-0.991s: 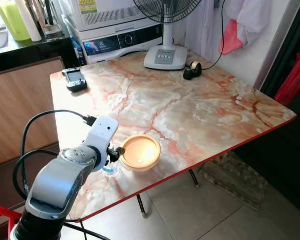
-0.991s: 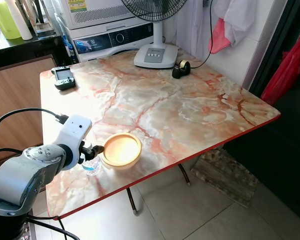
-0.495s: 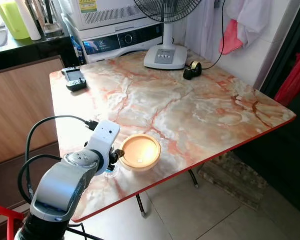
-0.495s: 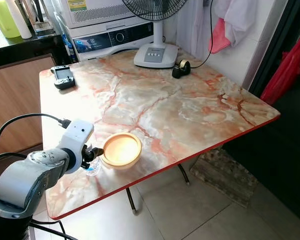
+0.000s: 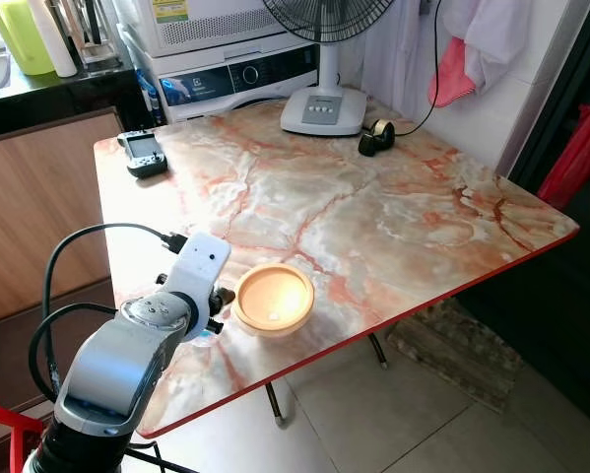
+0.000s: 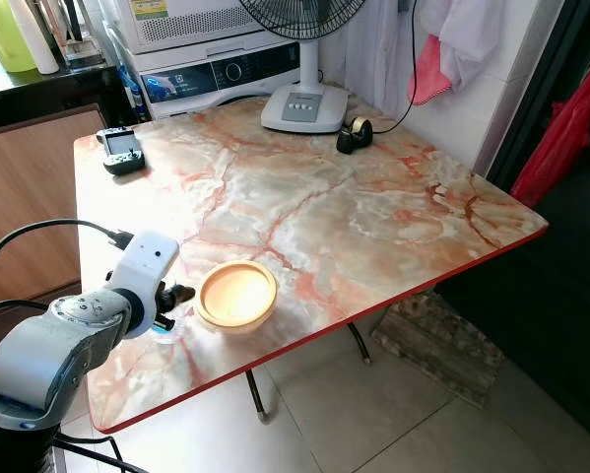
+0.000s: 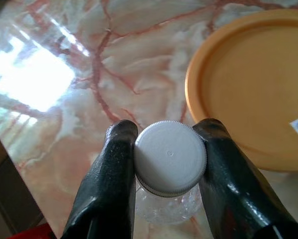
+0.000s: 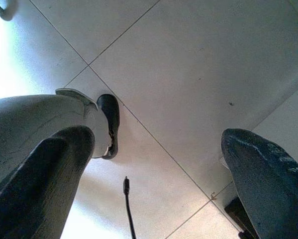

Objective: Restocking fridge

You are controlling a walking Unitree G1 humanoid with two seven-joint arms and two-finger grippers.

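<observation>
On white washer (image 5: 230,79): label illegible.

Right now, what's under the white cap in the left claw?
Under the white cap, pinched by the left claw, sits a clear bottle over the marble table. The cap hides its contents.

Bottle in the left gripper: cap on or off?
On. The white cap sits on the bottle, pinched between the left gripper's fingers.
</observation>
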